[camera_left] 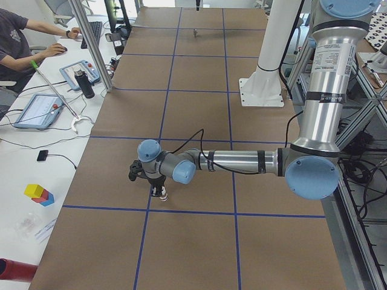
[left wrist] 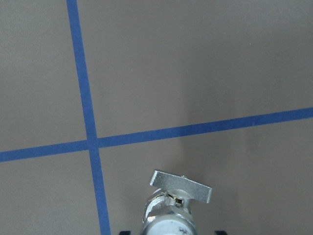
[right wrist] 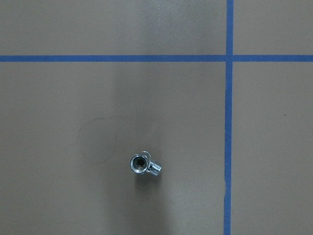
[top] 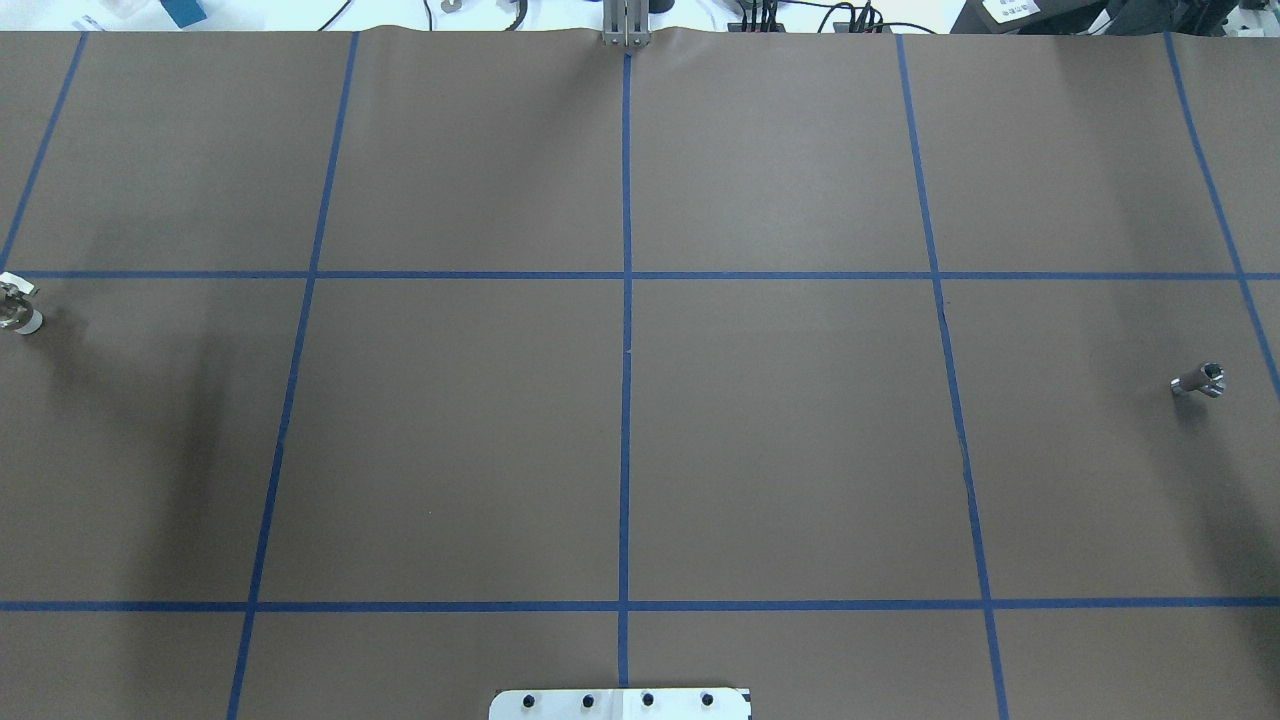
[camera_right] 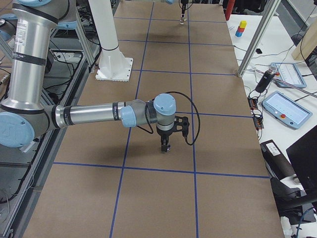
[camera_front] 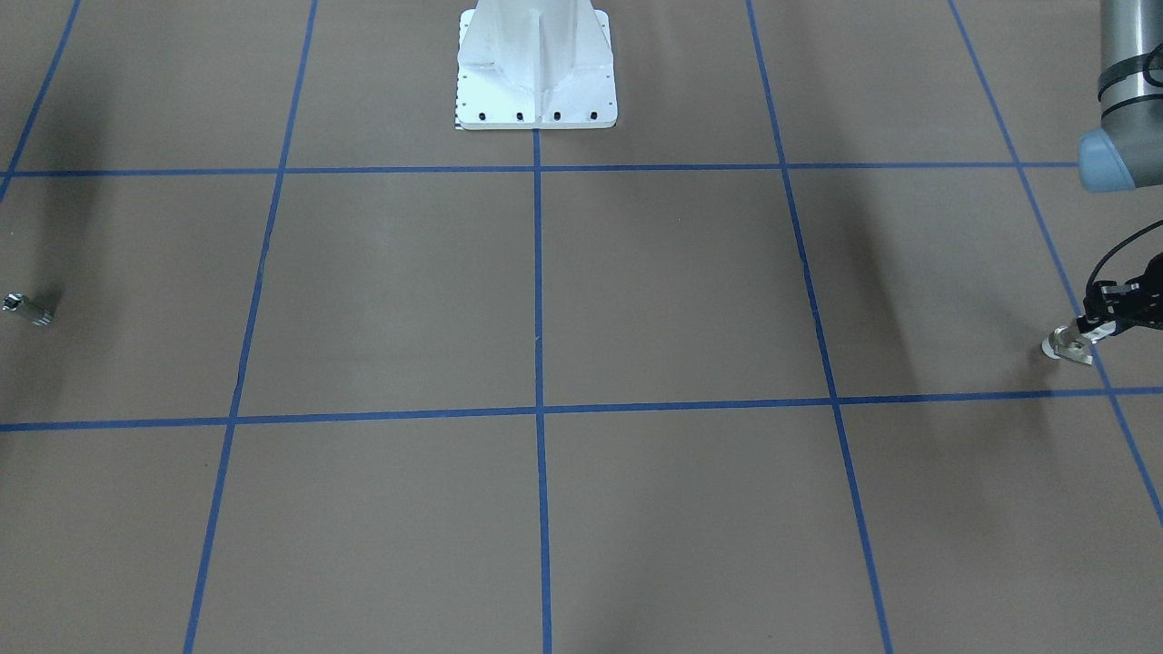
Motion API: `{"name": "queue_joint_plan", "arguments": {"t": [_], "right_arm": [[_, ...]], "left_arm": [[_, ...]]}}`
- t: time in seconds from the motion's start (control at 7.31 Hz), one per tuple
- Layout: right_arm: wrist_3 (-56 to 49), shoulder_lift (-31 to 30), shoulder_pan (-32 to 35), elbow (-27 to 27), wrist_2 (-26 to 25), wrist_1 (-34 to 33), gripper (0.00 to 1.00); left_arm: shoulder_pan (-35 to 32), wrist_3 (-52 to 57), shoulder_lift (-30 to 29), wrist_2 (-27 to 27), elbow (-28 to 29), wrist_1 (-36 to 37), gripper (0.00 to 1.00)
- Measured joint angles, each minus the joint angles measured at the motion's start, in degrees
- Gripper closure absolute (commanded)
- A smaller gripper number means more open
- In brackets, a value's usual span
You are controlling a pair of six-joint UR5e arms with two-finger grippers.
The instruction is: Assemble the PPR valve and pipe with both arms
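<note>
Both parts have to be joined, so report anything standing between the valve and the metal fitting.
Nothing visible does. Between the valve and the metal fitting the overhead view shows only the brown table crossed by blue tape lines. The white pedestal sits at the robot's edge, off that line.

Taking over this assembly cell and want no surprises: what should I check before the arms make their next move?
1. Valve centred at the left gripper: ok, per the left wrist camera.
2. Left jaws clamped on the valve: cannot tell.
3. Threaded metal fitting under the right wrist camera: ok, lying on the table.
4. Fitting picked up by the right gripper: not ok, nothing touches it.
5. Right jaws open: cannot tell.
</note>
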Motion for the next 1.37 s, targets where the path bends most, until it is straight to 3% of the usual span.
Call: {"name": "queue_joint_plan", "arguments": {"t": [0.27,0.68,0.82,1.09,1.37], "right_arm": [[0.6,0.0,0.0,0.1,0.4,0.0,0.0],[0.7,0.0,0.0,0.1,0.4,0.0,0.0],[0.7,0.0,0.0,0.1,0.4,0.0,0.0],[0.8,0.0,-0.1,0.1,0.4,0.0,0.0],[0.8,0.0,-0.4,0.1,0.5,0.0,0.0]], "left_arm": [[-1.2,-0.4,-2.3,-0.3,-2.6,5.8,1.0],[1.6,-15.1,-3.8,-1.0,-18.5,14.5,1.0],[6.8,-24.5,-5.5,-0.7,-23.8,15.9,1.0],[20.7,-43.6,-15.7,5.8,-28.7,22.2,1.0],[33.0,-55.6,-30.1,13.9,-25.7,30.7,1.0]]}}
